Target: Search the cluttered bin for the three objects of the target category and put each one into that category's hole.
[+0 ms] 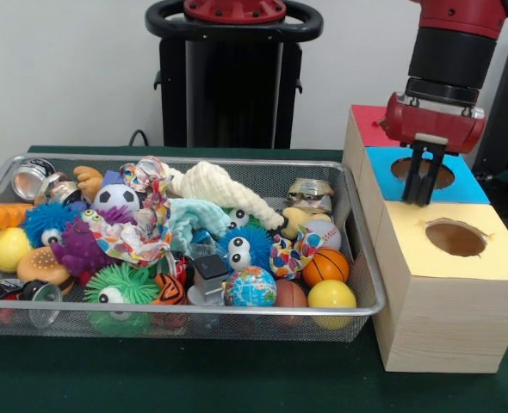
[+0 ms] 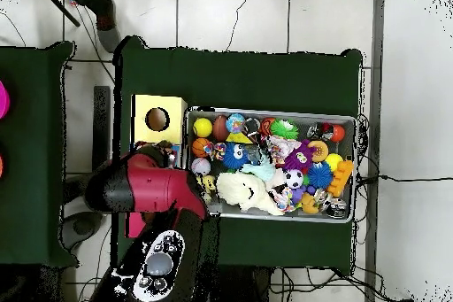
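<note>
The green worktop point(image 1: 237, 379) carries everything, and the bin point(image 1: 370, 284) takes up most of its middle and nine o'clock side in the front view, a shallow wire-mesh basket heaped with toys. At three o'clock from it stands a row of three wooden boxes, yellow-topped box point(image 1: 461, 258) nearest the camera, blue-topped box point(image 1: 469, 185) behind it, red-topped box point(image 1: 368, 125) farthest. The red arm point(image 1: 456, 52) comes down at the one o'clock corner, and its gripper point(image 1: 424, 181) hangs over the blue box's hole point(image 1: 402, 168), the dark fingers close together with nothing seen between them (whether fully closed I cannot tell). The bin looks stiff but light, likely to slide if nudged; its rounded rim would be the place to hold. Its contents differ: the knitted cream piece point(image 1: 219, 189) soft, the balls like the basketball point(image 1: 325, 267) smooth and apt to roll. Room is tight inside the bin; open worktop lies toward six o'clock, and the bin's rim nearly touches the boxes.
</note>
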Tool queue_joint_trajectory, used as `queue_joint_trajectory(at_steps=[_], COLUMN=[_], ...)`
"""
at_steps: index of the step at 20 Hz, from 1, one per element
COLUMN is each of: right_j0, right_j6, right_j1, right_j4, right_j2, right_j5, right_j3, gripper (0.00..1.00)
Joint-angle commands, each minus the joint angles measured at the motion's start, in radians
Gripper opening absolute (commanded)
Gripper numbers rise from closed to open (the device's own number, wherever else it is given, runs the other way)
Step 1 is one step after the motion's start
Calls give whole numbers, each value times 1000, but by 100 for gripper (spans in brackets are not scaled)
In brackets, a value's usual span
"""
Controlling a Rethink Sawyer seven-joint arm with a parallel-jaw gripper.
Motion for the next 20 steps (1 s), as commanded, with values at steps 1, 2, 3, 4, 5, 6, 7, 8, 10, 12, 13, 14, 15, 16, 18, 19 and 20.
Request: queue_joint_trajectory(at_steps=[1,2,3,4,5,6,7,8,10,12,13,14,15,16,18,19,20], right_j0=[-27,-24,-23,-24,-25,-26,-23,-23,-23,-25,-31,-40,-49,-60,-80,-92,-106], right_j6=[114,119,123,124,122,122,124,125,125,121,115,103,92,76,45,30,15], right_j1=[49,51,53,53,54,55,55,55,51,43,34,18,2,-23,-66,-87,-102], right_j4=[-12,-13,-14,-16,-20,-22,-23,-23,-22,-24,-25,-28,-31,-34,-39,-41,-46], right_j2=[47,44,45,48,50,51,49,50,50,51,59,69,79,89,102,108,114], right_j5=[193,179,154,133,112,101,91,90,92,97,101,107,114,133,178,196,204], right_j3=[43,43,46,47,48,46,48,49,52,56,64,72,81,92,103,111,115], gripper=[0,0,0,0,0,0,0,0,0,0,0,0,0,0,0,0,0])
